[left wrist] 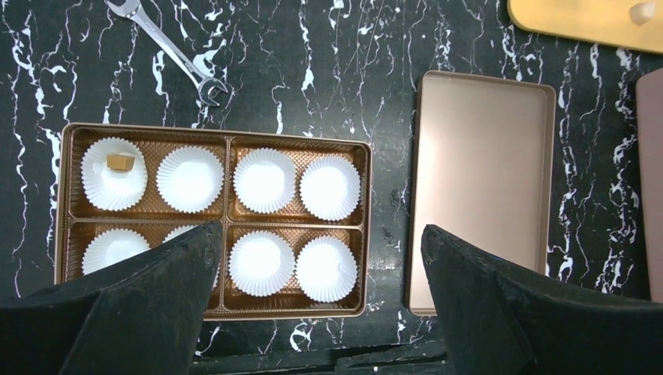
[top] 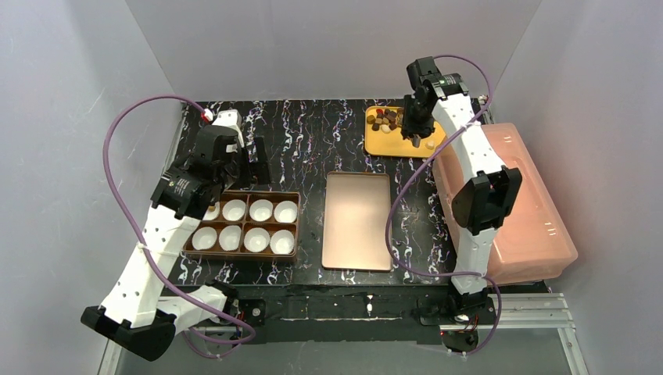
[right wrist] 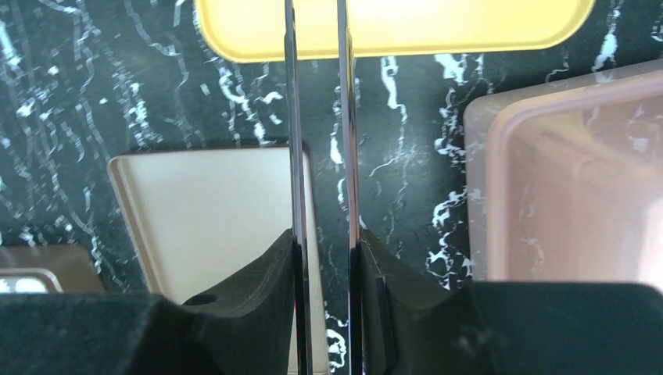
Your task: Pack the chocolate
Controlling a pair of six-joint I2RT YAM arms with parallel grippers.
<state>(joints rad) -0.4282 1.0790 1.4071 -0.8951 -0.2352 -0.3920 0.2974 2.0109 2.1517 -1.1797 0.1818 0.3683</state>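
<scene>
**A:** Where is the chocolate (top: 385,118) sitting?

**B:** Most of it is lying heaped at the far end of the yellow tray (top: 381,145), at the back of the counter (top: 313,133). One tan chunk (left wrist: 120,162) is resting in a corner paper cup (left wrist: 114,187) of the brown box (left wrist: 211,131). The other cups are showing bare white.

**A:** What is the right arm (top: 469,148) doing?

**B:** It is reaching down onto the tray beside the heap. The right jaws are standing narrow, their thin blades nearly parallel. The tips are running out of the wrist view, so I am not telling whether they are pinching a chunk.

**A:** How should it be handling this pick?

**B:** I am thinking it should be taking one chunk from the heap's edge and squeezing lightly. Then it should be lifting straight up before crossing over the lid (top: 358,220), and lowering into a bare cup without crumpling the paper.

**A:** And the left jaws?

**B:** They are gaping wide, holding nothing, and hovering over the box. The right arm is probably needing to approach clear of them.
</scene>
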